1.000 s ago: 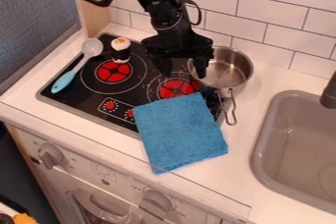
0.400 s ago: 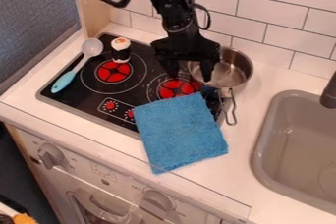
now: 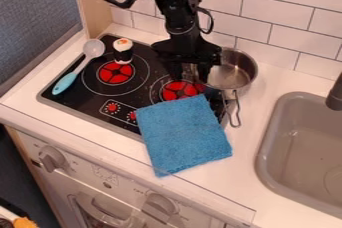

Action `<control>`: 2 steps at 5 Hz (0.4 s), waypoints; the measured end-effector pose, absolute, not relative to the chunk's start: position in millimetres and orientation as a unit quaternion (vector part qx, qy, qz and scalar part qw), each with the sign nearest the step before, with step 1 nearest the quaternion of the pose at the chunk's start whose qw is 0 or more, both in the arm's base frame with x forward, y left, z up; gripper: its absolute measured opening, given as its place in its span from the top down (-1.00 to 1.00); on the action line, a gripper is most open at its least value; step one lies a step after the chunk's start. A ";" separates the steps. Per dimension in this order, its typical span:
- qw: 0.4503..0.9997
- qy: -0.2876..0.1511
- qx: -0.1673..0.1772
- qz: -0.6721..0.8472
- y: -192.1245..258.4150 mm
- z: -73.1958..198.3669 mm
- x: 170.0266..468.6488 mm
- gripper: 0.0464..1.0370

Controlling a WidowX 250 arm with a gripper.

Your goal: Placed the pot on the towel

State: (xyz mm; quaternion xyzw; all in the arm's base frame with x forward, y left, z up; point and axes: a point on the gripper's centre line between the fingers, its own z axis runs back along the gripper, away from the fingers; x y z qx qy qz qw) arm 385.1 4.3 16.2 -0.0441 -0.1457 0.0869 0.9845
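Observation:
The black gripper (image 3: 190, 74) hangs over the left rim of the pot, its two fingers apart, one over the burner side and one over the pot's left part. The metal pot (image 3: 234, 73) stands upright at the stove's back right corner, its wire handle pointing toward the front. Part of its left wall is hidden behind the gripper. In front of the pot, the blue towel (image 3: 184, 134) lies flat across the stove's front right corner and the white counter, with nothing on it.
On the stove's left side lie a spoon with a light blue handle (image 3: 65, 82) and, standing, a small black-and-white sushi-like toy (image 3: 123, 52). A grey sink (image 3: 268, 157) is at the right. White tiles (image 3: 274, 19) rise behind the counter.
The gripper has shifted right overall from the first frame, then slightly back left and a little lower over the pot's rim. The pot and towel look unmoved.

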 end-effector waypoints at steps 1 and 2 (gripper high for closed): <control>0.985 -0.141 -0.044 0.091 2.9 15.0 383.7 0.38; 0.986 -0.137 -0.039 0.087 1.9 14.5 382.2 0.80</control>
